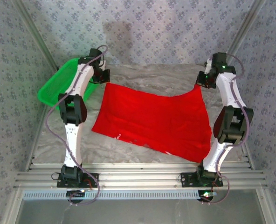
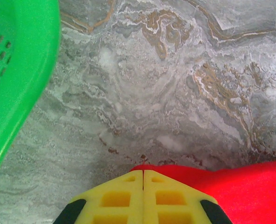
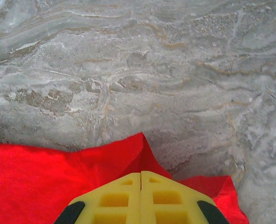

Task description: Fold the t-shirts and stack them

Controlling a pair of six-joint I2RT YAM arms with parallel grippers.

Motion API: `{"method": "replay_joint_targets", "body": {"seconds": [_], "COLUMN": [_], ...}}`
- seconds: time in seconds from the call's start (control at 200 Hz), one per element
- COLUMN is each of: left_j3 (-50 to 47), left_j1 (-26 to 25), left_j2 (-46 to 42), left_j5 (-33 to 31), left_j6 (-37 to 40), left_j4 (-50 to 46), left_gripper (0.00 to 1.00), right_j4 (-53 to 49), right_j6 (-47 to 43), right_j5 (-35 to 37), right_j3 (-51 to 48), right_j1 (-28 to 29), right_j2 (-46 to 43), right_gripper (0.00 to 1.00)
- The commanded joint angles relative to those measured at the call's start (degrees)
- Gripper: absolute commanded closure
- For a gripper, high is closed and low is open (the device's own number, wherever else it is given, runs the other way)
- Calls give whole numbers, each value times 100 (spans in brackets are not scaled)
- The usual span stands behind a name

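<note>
The bright red t-shirt [image 1: 152, 119] lies spread over the marble table, plain side up, with a little white print at its near-left edge. My left gripper [image 1: 102, 74] is shut on the t-shirt's far-left corner; its yellow fingers [image 2: 124, 196] meet with red cloth [image 2: 250, 186] coming out from under them. At the far-right corner my right gripper [image 1: 204, 78] is likewise shut, and in the right wrist view a peak of the t-shirt [image 3: 44, 177] rises just ahead of the closed yellow fingers [image 3: 161, 196].
A green plastic basket [image 1: 58, 81] stands at the table's far-left corner, close beside the left gripper; its rim [image 2: 21, 79] fills the left side of the left wrist view. Bare marble table [image 1: 142, 77] lies beyond the shirt. Wallpapered walls enclose the back and sides.
</note>
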Motion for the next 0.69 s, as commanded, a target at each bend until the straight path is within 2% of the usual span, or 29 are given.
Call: {"method": "replay_joint_targets", "body": {"seconds": [0.0,0.32,0.69], "left_j3": [-180,-1092,-2454], "left_j1": [79,95,128], "left_j2": [-348,-981,-1758], "left_j5": [66,172,263], "left_j6": [163,173,107], "left_j4": [71,468,1009], "left_gripper": [100,100,100], "right_j4": [-14,95,3], "right_j6": [56,150,909], "right_j5": [198,265,181], "right_j3": [-382,-1498,-3151], "right_j1": [-6,115,125], "right_j2": [-492,-1603,-3206], "right_gripper": [100,100,100]}}
